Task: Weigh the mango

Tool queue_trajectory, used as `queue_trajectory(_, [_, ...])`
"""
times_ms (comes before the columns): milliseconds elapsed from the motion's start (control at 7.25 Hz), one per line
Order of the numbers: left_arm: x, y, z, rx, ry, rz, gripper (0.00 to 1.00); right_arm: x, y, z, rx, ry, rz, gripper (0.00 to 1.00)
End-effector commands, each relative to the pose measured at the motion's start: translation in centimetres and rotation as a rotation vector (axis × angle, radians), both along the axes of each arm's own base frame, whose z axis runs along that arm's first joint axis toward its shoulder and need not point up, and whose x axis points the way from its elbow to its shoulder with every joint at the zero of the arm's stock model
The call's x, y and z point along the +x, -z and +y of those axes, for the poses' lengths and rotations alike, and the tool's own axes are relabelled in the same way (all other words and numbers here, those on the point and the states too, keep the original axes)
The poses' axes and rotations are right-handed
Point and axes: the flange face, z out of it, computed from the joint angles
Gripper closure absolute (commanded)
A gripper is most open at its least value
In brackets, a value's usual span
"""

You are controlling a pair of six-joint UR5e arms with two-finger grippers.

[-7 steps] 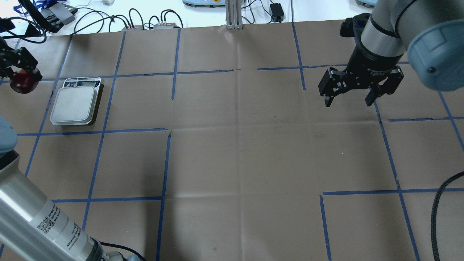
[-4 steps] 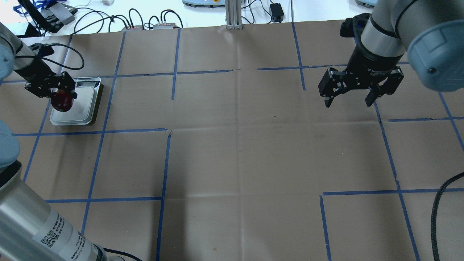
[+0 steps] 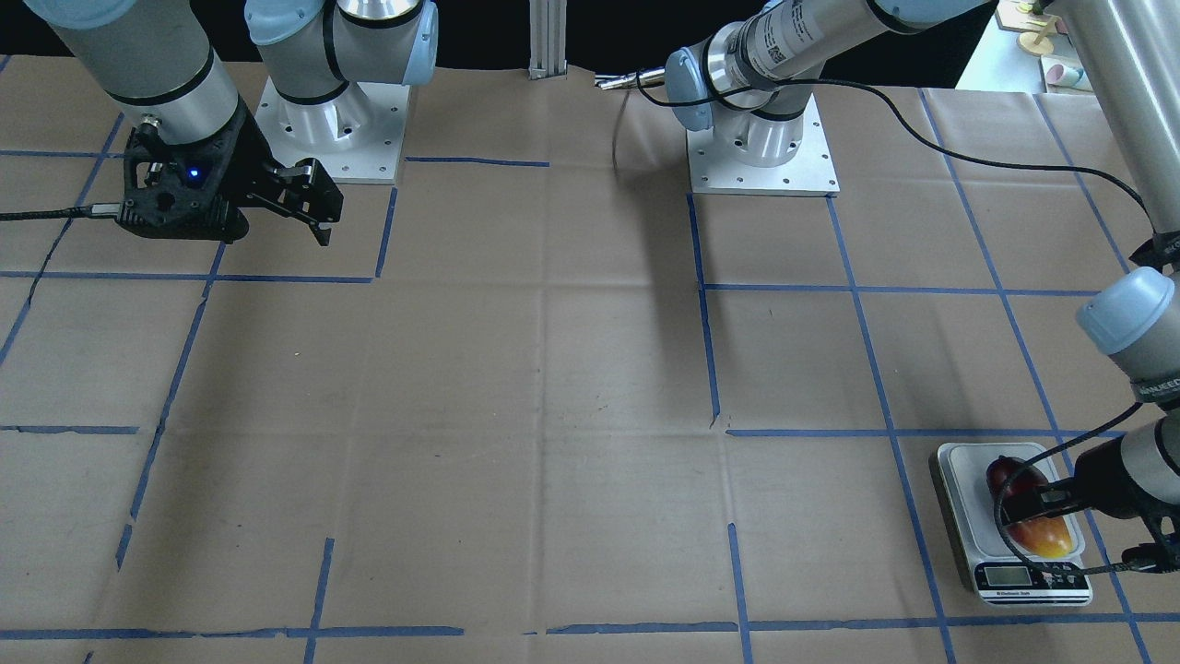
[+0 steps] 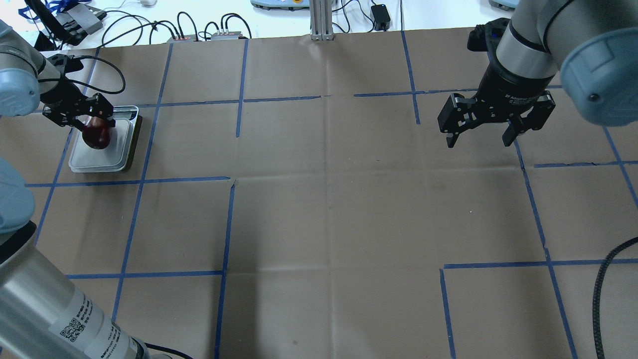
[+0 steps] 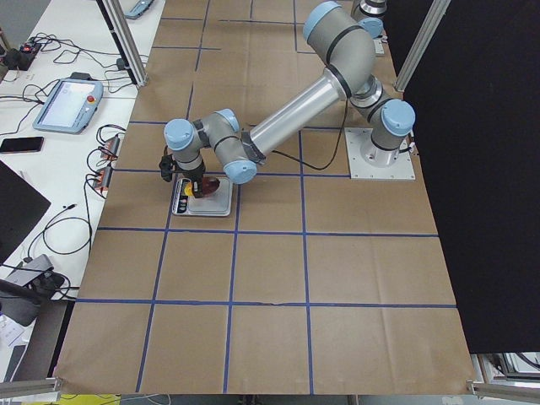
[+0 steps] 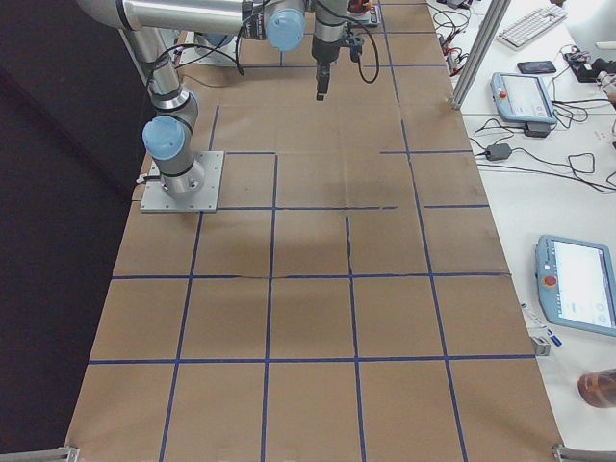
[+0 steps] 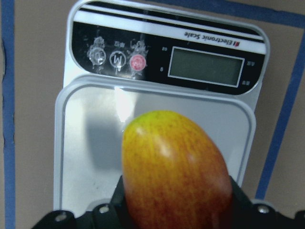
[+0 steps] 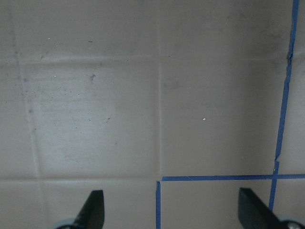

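Upper left of the overhead view, that's where the action is: the left gripper (image 4: 93, 123) sits over the scale (image 4: 102, 160), its fingers opening on either side of the mango (image 4: 95, 135). The grip is widening to let go of the fruit, with the black fingers at its flanks at the bottom of the wrist view. The mango (image 7: 176, 167) lies lengthwise above the silver platform, its yellow-green tip pointing up the frame at the scale's display (image 7: 206, 67) and the buttons beside it. From the front camera, lower right corner, the dark red end (image 3: 1005, 475) points away from the display and the orange end (image 3: 1042, 537) lies next to it. Whether the fruit's weight is actually down on the platform can't be told; it throws a shadow on the metal to its left.

Over in the upper right of the overhead view, the right gripper (image 4: 478, 142) hangs above the taped brown table (image 4: 329, 199), fingers spread wide, nothing between them.
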Motion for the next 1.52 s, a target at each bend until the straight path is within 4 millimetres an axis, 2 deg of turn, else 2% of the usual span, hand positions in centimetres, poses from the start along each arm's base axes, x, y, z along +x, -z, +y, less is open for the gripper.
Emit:
queue_trajectory(0, [0.0, -4.3, -0.8, -0.059, 0.003, -0.038, 0.0, 0.0, 0.0, 0.0, 0.0, 0.0, 0.0, 0.0])
queue_trajectory(138, [-0.3, -7.8, -0.5, -0.066, 0.005, -0.041, 0.0, 0.0, 0.0, 0.0, 0.0, 0.0, 0.0, 0.0])
queue_trajectory(276, [-1.3, -12.1, 1.4, -0.043, -0.022, -0.03, 0.0, 0.0, 0.0, 0.0, 0.0, 0.0, 0.0, 0.0])
queue_trajectory(414, [-3.3, -15.9, 3.6, -0.03, -0.088, -0.022, 0.0, 0.0, 0.0, 0.0, 0.0, 0.0, 0.0, 0.0])
queue_trajectory(552, [-8.2, -20.2, 5.5, -0.012, -0.107, -0.013, 0.0, 0.0, 0.0, 0.0, 0.0, 0.0, 0.0, 0.0])
queue_trajectory(690, [-14.1, -22.4, 6.5, 0.017, -0.102, -0.035, 0.0, 0.0, 0.0, 0.0, 0.0, 0.0, 0.0, 0.0])
queue_trajectory(966, [-25.5, -23.7, 8.6, 0.017, -0.11, -0.052, 0.0, 0.0, 0.0, 0.0, 0.0, 0.0, 0.0, 0.0])
queue_trajectory(1103, [-29.7, -23.7, 10.2, 0.021, -0.091, -0.053, 0.0, 0.0, 0.0, 0.0, 0.0, 0.0, 0.0, 0.0])
queue_trajectory(1241, [-32.7, -23.6, 11.9, 0.026, -0.07, -0.051, 0.0, 0.0, 0.0, 0.0, 0.0, 0.0, 0.0, 0.0])
queue_trajectory(1379, [-34.7, -23.5, 14.2, 0.026, -0.041, -0.049, 0.0, 0.0, 0.0, 0.0, 0.0, 0.0, 0.0, 0.0])
